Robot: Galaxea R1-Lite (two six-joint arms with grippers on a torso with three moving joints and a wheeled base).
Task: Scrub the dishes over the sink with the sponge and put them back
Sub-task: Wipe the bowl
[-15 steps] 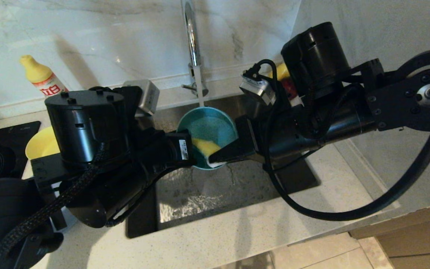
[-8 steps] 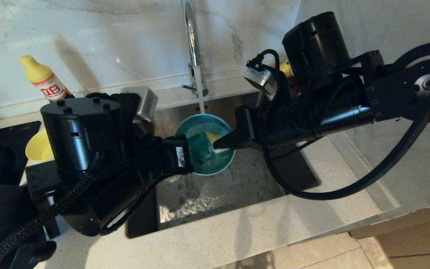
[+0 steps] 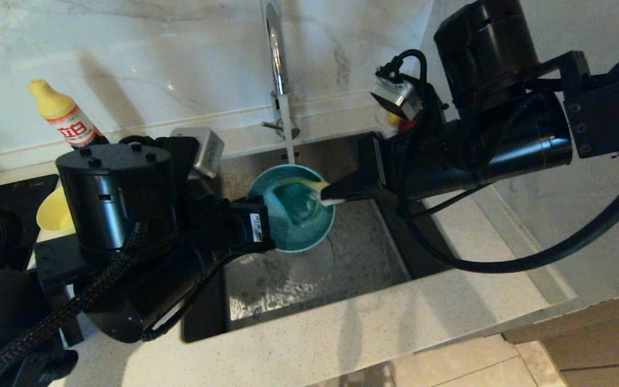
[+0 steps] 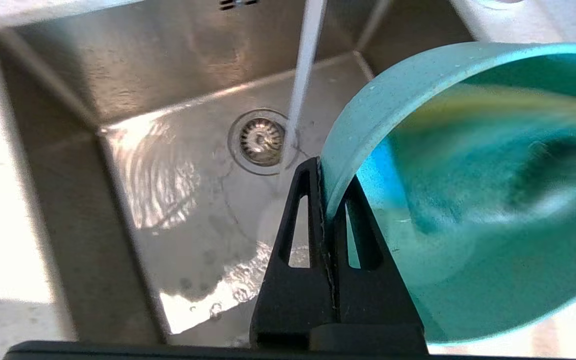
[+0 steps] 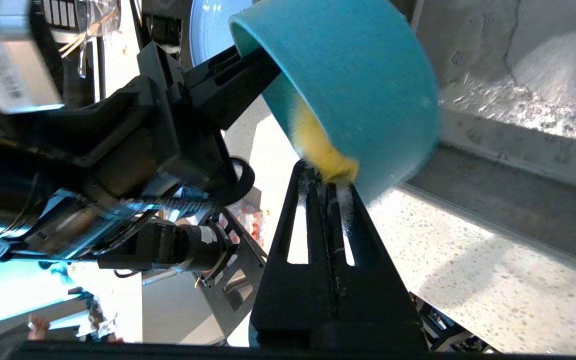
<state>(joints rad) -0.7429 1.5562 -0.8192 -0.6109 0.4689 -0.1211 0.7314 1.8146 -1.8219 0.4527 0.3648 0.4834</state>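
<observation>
Left tool (image 4: 325,175) is pinching the teal bowl (image 3: 292,215) by its rim over the sink (image 3: 342,258), mouth facing the right tool (image 3: 324,194). That one's clamped on the sponge (image 5: 325,150), already inside the bowl, so the scrub stroke runs w/ the right arm.

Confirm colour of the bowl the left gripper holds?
Teal-blue bowl, pinched at its rim by the left gripper. Right wrist view shows it best.

Open sink (image 3: 309,274) floor at lower centre allows passage; tap (image 3: 276,59) and water stream (image 3: 288,131) obstruct upper centre, bowl (image 3: 293,236) and both arms crowd mid-frame.
</observation>
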